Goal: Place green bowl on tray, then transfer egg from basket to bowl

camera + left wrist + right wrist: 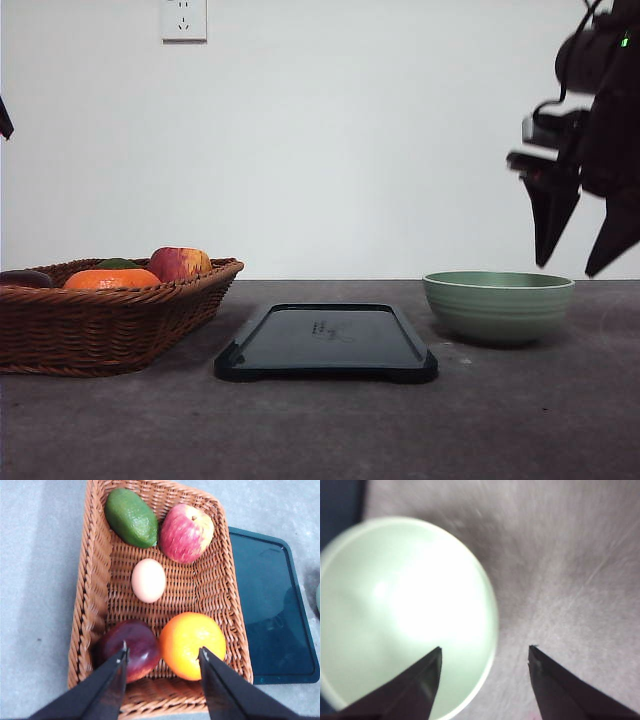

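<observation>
Front view: green bowl [498,305] sits upright on the grey table [320,430], right of the tray [326,343] and apart from it, not on the tray; bowl looks empty in the right wrist view, pale green inside, picture blurred. Tray is flat, glossy black, bare, between bowl and basket [100,320]; basket at left, just beside the tray's left edge, a narrow gap between them.

Right gripper [578,260] hangs in the air above the bowl's right side, not touching it; fingers apart, nothing between them; in the right wrist view one finger [415,685] is over the bowl's rim, the other over bare table.

Left gripper [162,655] hovers above the near end of the basket; fingers spread, holding nothing; one fingertip [120,665] over the dark red plum-like fruit [131,647], the other over the edge of the orange [192,645]; whether they touch the fruit cannot be told.

Egg [148,580] lies in the middle of the basket floor, pale, on its side, clear of the other fruit; green avocado-like fruit [131,517] and red apple [186,532] side by side at the far end, touching or nearly so; plum and orange side by side at the near end. Front view shows apple, orange and a bit of the green fruit above the basket rim; egg hidden there by the basket wall. White wall socket [183,20] on the wall behind.
</observation>
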### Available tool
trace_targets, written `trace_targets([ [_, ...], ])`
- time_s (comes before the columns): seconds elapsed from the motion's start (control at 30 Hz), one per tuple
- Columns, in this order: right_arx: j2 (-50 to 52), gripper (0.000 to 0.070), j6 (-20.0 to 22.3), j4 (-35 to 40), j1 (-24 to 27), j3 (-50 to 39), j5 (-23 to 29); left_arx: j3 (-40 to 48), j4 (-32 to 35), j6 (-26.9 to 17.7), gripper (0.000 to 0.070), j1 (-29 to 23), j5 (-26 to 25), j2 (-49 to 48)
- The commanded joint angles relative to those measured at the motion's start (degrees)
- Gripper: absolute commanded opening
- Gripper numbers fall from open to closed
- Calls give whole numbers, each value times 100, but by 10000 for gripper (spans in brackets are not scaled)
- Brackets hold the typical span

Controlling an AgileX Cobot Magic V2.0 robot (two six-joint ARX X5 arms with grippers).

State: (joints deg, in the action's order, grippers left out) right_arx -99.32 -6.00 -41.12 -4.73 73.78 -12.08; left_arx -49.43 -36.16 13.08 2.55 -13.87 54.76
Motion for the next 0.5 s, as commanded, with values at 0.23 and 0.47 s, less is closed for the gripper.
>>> trace_targets([
  [0.23, -507, 7, 159, 57, 33, 127, 4, -120, 161, -37, 276, 15, -30, 28],
  [0.47, -481, 0, 183, -611, 33, 702, 9, -120, 162, -37, 276, 15, -30, 31],
])
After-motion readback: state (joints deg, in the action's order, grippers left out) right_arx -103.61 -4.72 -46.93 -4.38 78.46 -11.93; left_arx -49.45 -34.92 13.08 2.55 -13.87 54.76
